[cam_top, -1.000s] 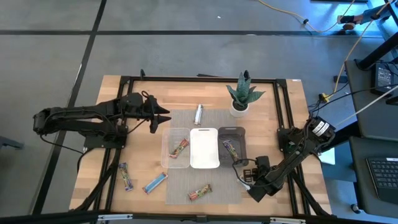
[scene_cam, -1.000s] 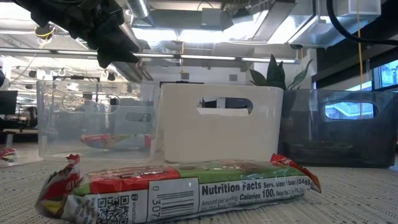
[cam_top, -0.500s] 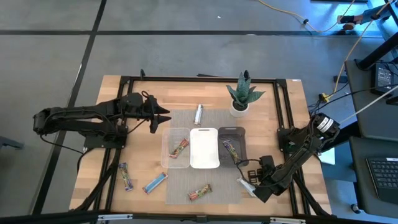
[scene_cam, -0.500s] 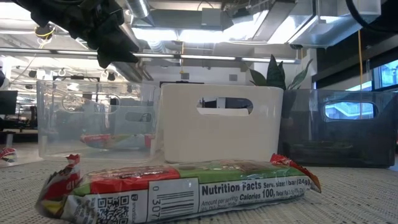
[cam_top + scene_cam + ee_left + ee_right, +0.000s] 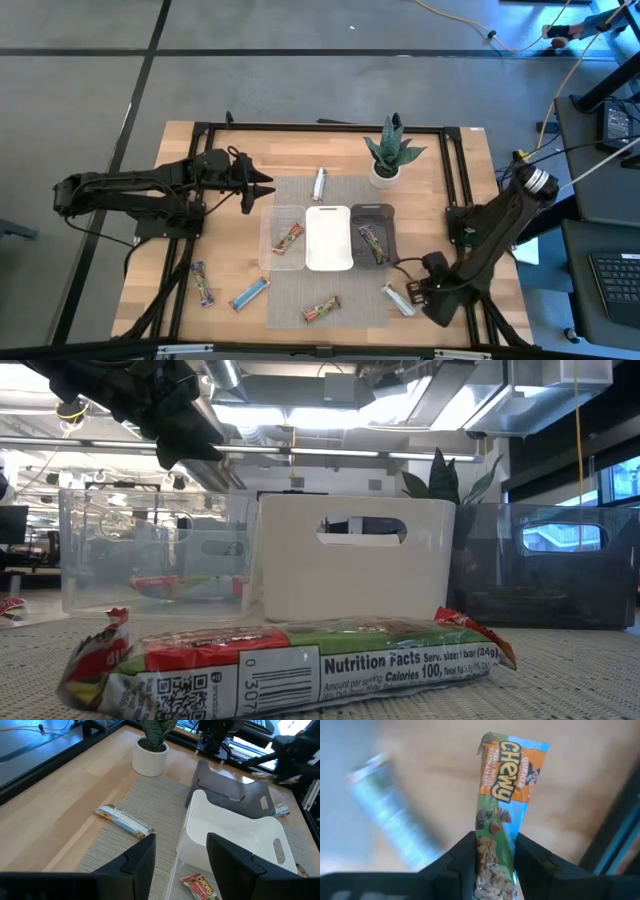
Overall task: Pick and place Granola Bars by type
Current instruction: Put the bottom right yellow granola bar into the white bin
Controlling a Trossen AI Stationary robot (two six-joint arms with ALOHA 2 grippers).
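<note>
Right gripper (image 5: pixel 490 862): pinched on a Chewy bar (image 5: pixel 497 795) – low at the table's front right corner (image 5: pixel 425 291), a silver bar (image 5: pixel 398 299) just beside.
Left gripper (image 5: pixel 180 860) (image 5: pixel 262 190): fingers apart, nothing between – hovering left of the bins.
Clear bin (image 5: pixel 268 250): one red bar (image 5: pixel 288 237).
White bin (image 5: pixel 327 262): interior bare.
Grey bin (image 5: pixel 384 214): one bar (image 5: pixel 371 243).
Loose bars: silver (image 5: pixel 320 183) behind the bins; three (image 5: pixel 250 293) on the front left.
</note>
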